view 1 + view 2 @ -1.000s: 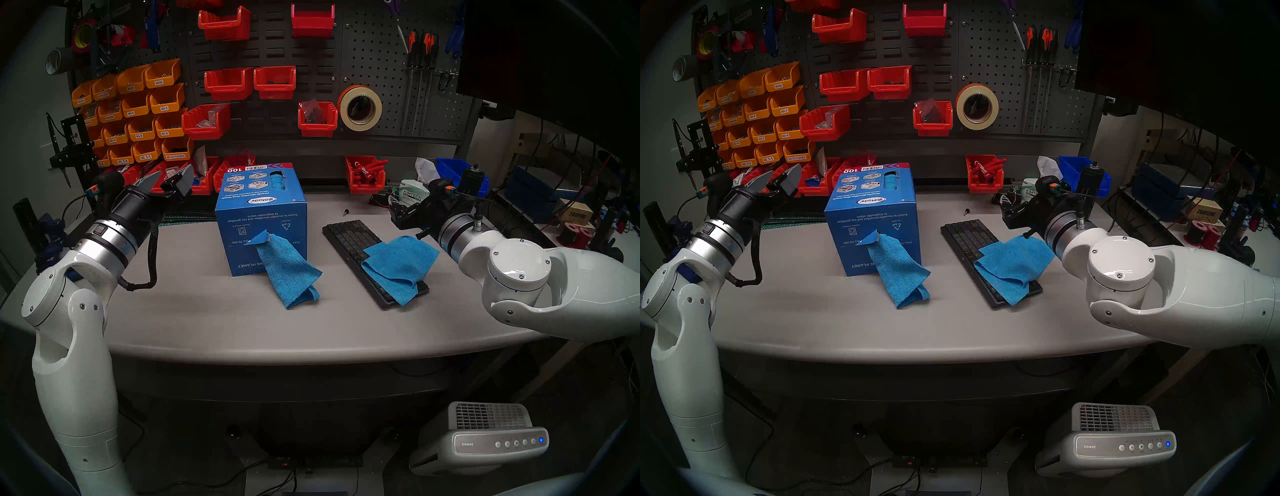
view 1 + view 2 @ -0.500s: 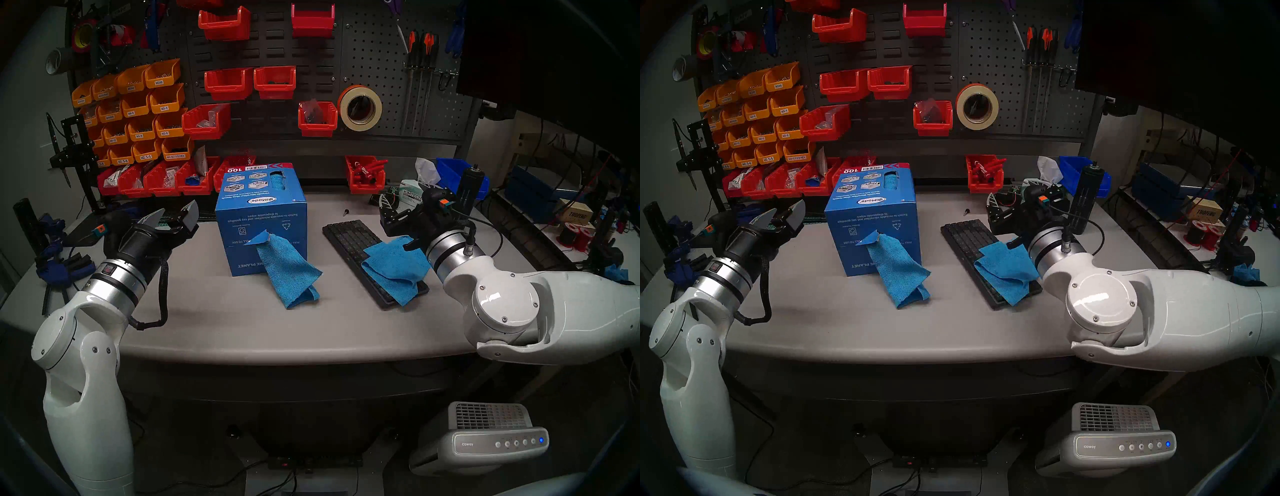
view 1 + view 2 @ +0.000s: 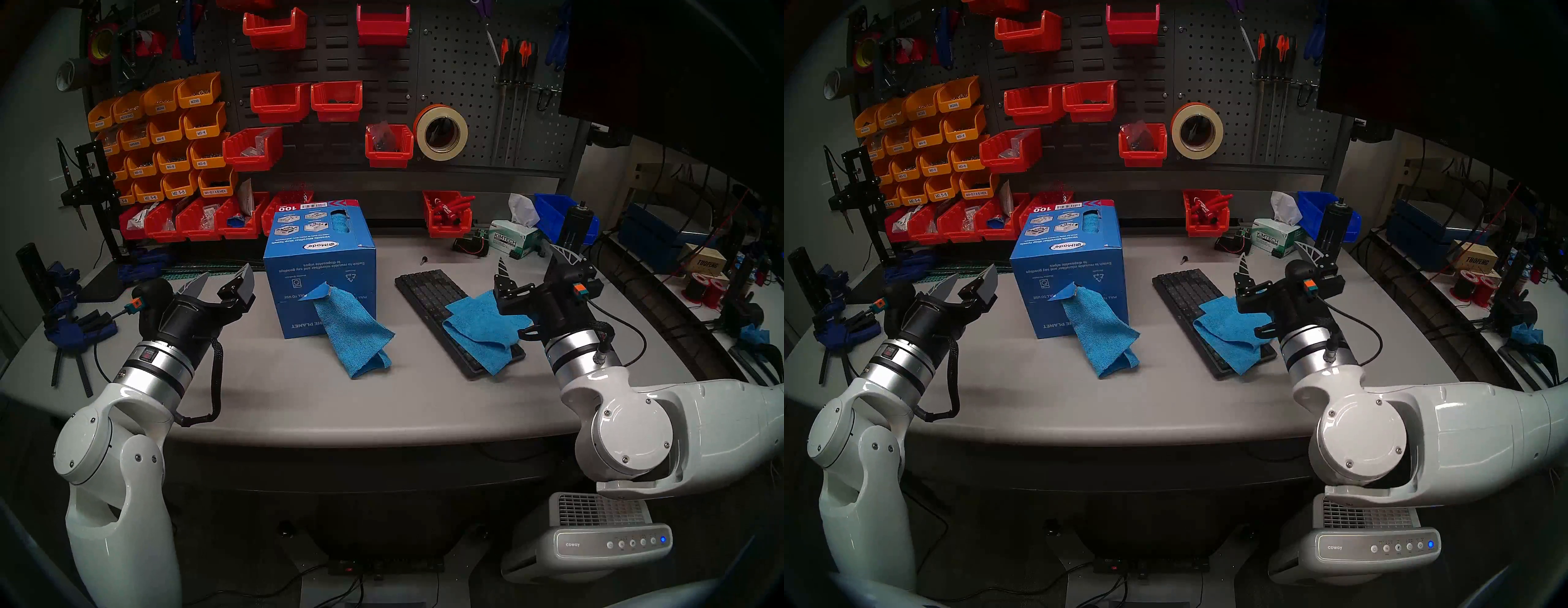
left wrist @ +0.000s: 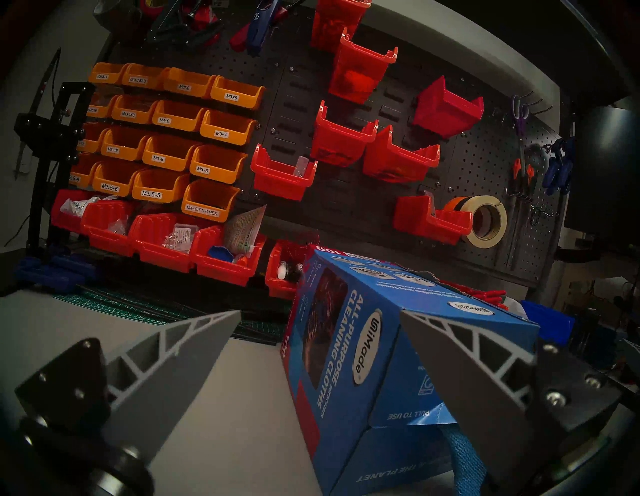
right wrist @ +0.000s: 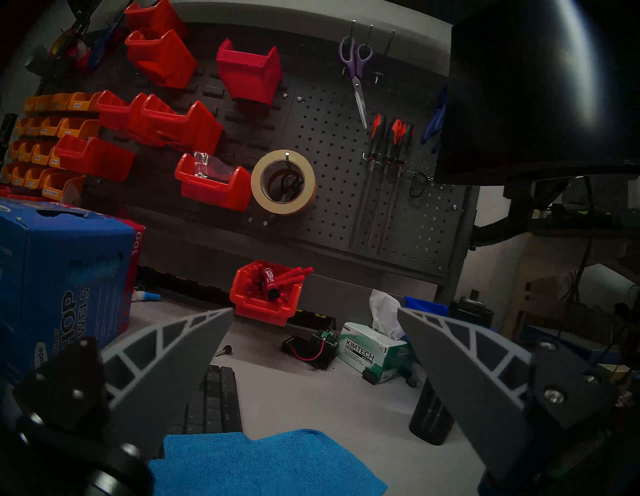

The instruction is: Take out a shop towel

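A blue cardboard box (image 3: 320,271) stands on the grey table (image 3: 254,390). One blue shop towel (image 3: 356,335) hangs out of the slot in its front face and trails onto the table. A second shop towel (image 3: 483,327) lies crumpled over the near end of a black keyboard (image 3: 428,293). My left gripper (image 3: 227,274) is open and empty, just left of the box; the box (image 4: 346,346) fills the space ahead of it. My right gripper (image 3: 527,253) is open and empty, hovering right of the keyboard over the second towel's (image 5: 263,464) far edge.
A Kimtech tissue box (image 3: 511,242), a black cylinder (image 3: 575,225) and a small battery board (image 3: 471,245) stand at the back right. Blue clamps (image 3: 72,322) lie at the left edge. Red bins (image 3: 447,216) line the back wall. A loose screw (image 3: 423,260) lies behind the keyboard.
Both arms came toward the table's front, the left one also down. The left gripper moved right, closer to the box. The right wrist swung round to point toward the back. Both towels stayed put.
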Tool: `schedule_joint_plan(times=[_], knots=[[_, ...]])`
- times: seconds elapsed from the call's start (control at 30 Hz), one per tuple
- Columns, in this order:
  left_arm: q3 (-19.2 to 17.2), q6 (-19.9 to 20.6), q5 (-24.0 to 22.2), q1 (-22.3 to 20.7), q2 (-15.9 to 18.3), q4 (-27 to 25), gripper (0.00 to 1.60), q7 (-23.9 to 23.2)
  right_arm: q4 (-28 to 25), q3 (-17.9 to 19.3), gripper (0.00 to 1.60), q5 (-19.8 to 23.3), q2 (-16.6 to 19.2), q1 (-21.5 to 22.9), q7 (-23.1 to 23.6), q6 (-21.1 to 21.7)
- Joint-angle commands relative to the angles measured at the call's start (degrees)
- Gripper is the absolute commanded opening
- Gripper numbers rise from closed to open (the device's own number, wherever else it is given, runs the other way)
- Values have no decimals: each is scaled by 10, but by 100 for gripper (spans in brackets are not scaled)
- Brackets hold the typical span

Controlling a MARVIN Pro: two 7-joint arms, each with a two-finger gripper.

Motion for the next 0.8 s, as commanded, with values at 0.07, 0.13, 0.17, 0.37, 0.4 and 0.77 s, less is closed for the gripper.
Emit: schedule_joint_plan(times=[0.07,0.13,0.17,0.37,0.4,0.77], knots=[[6,-89,51,12,-11,-19,160,-8,-10,-8,160,-78,-4,-29,-91,-5],[5,-98,68,13,-13,-20,160,-13,-6,-9,160,-87,-10,-34,-101,-7],[6,-107,72,16,-16,-19,160,-14,-3,-9,160,-91,-13,-36,-106,-7],[7,-163,115,38,-25,-9,160,-31,10,-3,160,-105,-43,-50,-106,-14],[6,-165,121,40,-27,-7,160,-33,12,-3,160,-105,-47,-52,-106,-16],[3,-258,161,50,-45,33,160,-55,40,27,160,-114,-73,-80,-106,-35]])
